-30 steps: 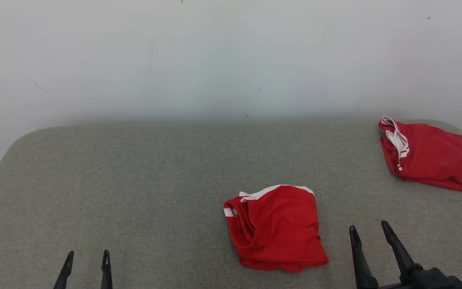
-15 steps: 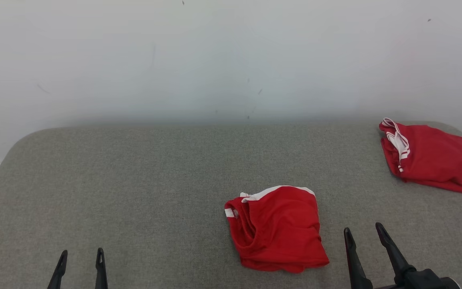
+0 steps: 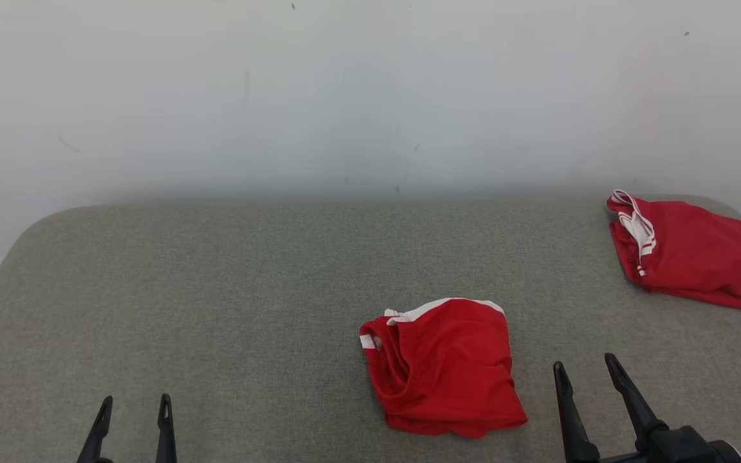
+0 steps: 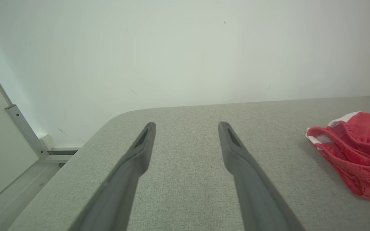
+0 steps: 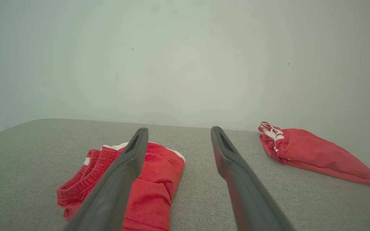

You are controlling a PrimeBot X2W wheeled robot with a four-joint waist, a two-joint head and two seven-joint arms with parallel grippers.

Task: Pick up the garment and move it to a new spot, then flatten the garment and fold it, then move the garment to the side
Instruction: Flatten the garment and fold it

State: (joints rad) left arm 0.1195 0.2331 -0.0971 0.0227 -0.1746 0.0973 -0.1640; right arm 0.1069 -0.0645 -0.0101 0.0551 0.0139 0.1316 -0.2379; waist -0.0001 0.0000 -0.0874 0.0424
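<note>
Head view: garment [image 3: 444, 363] lies beside right end effector [image 3: 584, 362].

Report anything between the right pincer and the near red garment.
Nothing visible: bare table separates the open right pincer from the garment to its left. The second garment lies far off, at the back right corner.

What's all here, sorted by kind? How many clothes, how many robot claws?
Red garments: 2 (middle garment, far-right garment)
Grippers: 2 (left gripper, right gripper), both open
Tables: 1 (grey table)
Total: 5
</note>
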